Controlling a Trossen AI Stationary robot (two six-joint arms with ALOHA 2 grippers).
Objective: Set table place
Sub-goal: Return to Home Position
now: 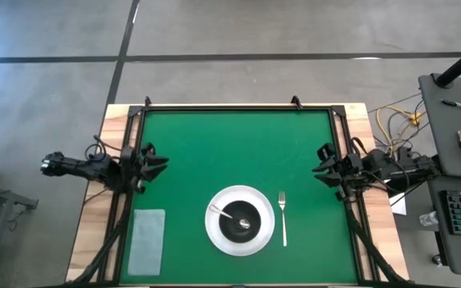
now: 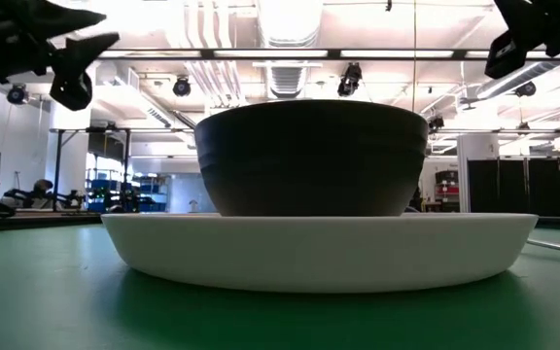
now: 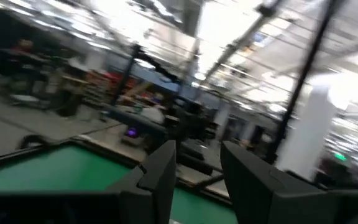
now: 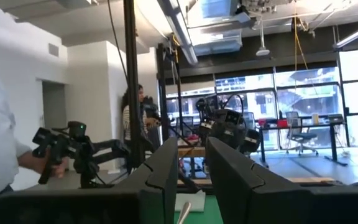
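The round white plate (image 1: 214,234) lies near the table's near edge, a little right of centre. The dark bowl (image 1: 250,232) stands on its middle and fills the low view (image 2: 314,160). The silver spoon (image 1: 224,212) has one end in the bowl, and its handle slants out over the rim. The silver fork (image 1: 283,218) lies flat on the green top just right of the plate. My left gripper (image 1: 158,162) hovers open at the table's left edge, and my right gripper (image 1: 320,166) hovers open at the right edge. Both are raised and far from the setting.
A pale grey napkin (image 1: 146,240) lies flat at the near left, beside the plate. The green table (image 1: 230,144) is bare across its far half. Black rails run along its edges. People stand beyond the table in the right wrist view (image 4: 135,118).
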